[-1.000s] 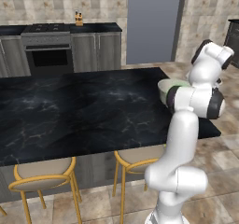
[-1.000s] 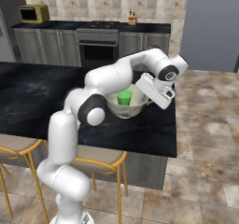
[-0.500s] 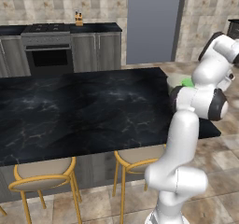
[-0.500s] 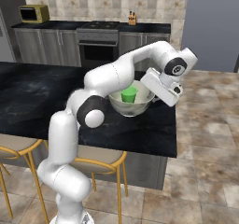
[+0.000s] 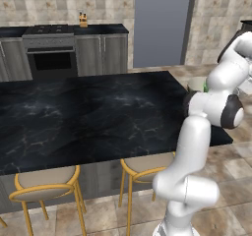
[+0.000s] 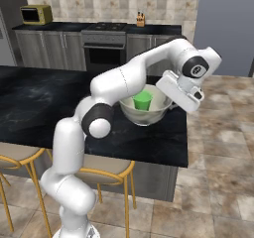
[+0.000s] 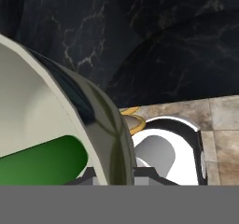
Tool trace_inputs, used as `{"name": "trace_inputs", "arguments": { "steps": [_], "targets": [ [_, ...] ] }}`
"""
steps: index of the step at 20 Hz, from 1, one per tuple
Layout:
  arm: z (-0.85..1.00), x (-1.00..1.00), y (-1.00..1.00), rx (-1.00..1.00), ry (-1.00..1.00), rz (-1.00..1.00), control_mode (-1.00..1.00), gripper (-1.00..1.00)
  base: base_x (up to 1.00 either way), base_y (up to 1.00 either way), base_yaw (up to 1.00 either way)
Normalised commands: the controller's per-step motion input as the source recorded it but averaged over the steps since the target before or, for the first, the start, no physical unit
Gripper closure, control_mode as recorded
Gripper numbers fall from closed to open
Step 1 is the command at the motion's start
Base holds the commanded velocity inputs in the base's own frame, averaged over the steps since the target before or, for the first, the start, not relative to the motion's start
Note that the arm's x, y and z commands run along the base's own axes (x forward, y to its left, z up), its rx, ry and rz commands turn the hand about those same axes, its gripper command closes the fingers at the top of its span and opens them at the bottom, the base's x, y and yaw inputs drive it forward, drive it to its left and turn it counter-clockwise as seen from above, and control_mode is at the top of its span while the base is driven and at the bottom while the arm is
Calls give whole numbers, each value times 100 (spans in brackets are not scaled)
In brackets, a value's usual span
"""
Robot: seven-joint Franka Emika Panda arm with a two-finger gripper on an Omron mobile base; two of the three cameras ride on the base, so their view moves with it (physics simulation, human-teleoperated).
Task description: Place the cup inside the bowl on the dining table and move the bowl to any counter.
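Clamped with nearly closed jaws on the right-hand rim of the round deep pale cream bowl (image 6: pixel 145 109), two-finger gripper (image 6: pixel 170 103) turned sideways at the end of the white arm. Arched high from the base over the glossy black white-veined marble dining table (image 6: pixel 34 108), with the elbow bent and the flat white hand tilted down toward the floor. Held above the table's right end, whether lifted or touching cannot be told. Standing inside, small bright green tapered plastic cup (image 6: pixel 143 100), smooth and matt. Seen along the hand, thin shiny bowl wall (image 7: pixel 100 125) passing between the fingers, cup (image 7: pixel 42 164) behind it. Under the table edge, yellow-framed tan-seated stools (image 5: pixel 47 183). Behind, black counter on grey wood-grain cabinets (image 6: pixel 47 43).
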Motion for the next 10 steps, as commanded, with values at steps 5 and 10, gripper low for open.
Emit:
{"name": "trace_inputs", "arguments": {
  "steps": [5,10],
  "targets": [
    [29,-48,-15,0,0,0,-100,100,0,0,0],
    [25,-43,-6,0,0,0,-100,100,0,0,0]
  ]
}}
